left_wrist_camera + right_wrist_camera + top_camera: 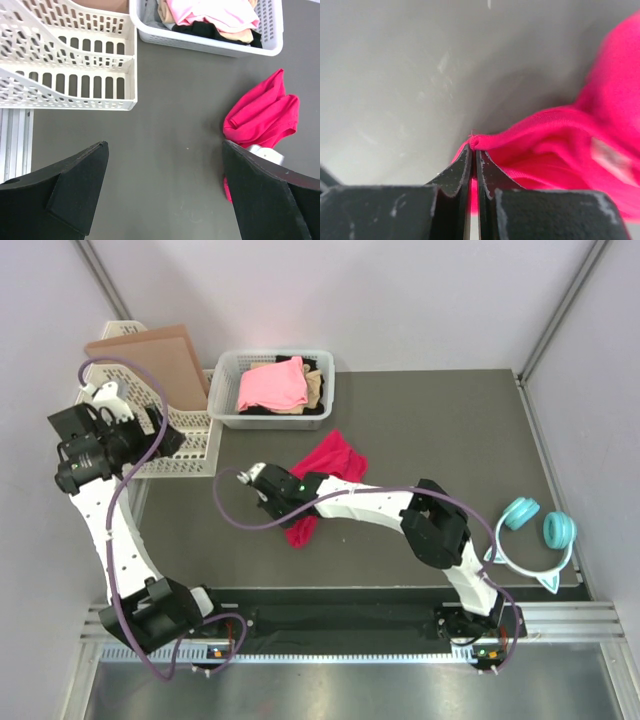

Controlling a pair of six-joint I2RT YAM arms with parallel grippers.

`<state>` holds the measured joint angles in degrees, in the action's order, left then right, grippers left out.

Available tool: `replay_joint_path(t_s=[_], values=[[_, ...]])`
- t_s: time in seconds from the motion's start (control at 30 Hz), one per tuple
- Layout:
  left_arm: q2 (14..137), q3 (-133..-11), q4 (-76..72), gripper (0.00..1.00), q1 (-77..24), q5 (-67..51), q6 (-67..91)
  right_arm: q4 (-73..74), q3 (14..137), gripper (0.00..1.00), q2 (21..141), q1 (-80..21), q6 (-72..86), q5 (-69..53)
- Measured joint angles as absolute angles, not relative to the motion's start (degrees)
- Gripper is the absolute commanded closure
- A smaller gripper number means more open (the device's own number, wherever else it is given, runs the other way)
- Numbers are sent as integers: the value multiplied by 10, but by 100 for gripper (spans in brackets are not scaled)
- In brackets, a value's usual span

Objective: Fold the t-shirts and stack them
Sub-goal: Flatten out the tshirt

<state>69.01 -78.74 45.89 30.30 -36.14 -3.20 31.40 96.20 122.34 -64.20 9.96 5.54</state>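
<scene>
Crimson t-shirt (333, 458): bunched, unfolded, on dark table (450, 430) near centre, at 6 o'clock from the mesh basket (225, 390).

R gripper (262, 483): sits at the shirt's 9 o'clock edge in top view, with the forearm crossing over the cloth, so the shirt shows in two patches, 1 o'clock and 7 o'clock of the arm. Top view can't show the finger gap.

R wrist view: R gripper (474, 145) has its jaws pressed together on a thin ridge of crimson t-shirt (560, 150). Rest of the cloth spreads to 3 o'clock, and bare table (395, 75) fills 9–12 o'clock.

L gripper (150, 430): at 9 o'clock of table, by the white rack (185, 440), well apart from the shirt.

L wrist view: L gripper (165, 150) has its fingers spread wide w/ nothing between them, only table (165, 125) below. Crimson t-shirt (262, 115) lies at 3 o'clock, partly behind the R-hand finger. Rack (65, 60) at 10 o'clock, basket (210, 47) at 1 o'clock.

Basket contents:
- Pink t-shirt (270, 385) on top.
- Tan t-shirt (315, 390) beside it at 3 o'clock.
- Black t-shirt (322, 410) under both.
- L wrist view shows the layering closer: pink t-shirt (215, 12), black t-shirt (205, 29), tan t-shirt (240, 36).

Top view:
- Teal headphones (535, 530) at table's 4 o'clock.
- Brown board (150, 355) standing in rack.
</scene>
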Motion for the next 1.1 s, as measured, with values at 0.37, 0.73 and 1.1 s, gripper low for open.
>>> replay_joint_path(t_s=[0.37, 0.73, 1.1], values=[[690, -729, 441, 2, 317, -389, -29, 418, 1257, 100, 1126, -691, 35, 153], [651, -725, 476, 7, 272, -472, -63, 441, 1385, 100, 1038, -701, -79, 325], [556, -727, 526, 18, 60, -496, -92, 441, 1170, 100, 928, -382, -17, 360]])
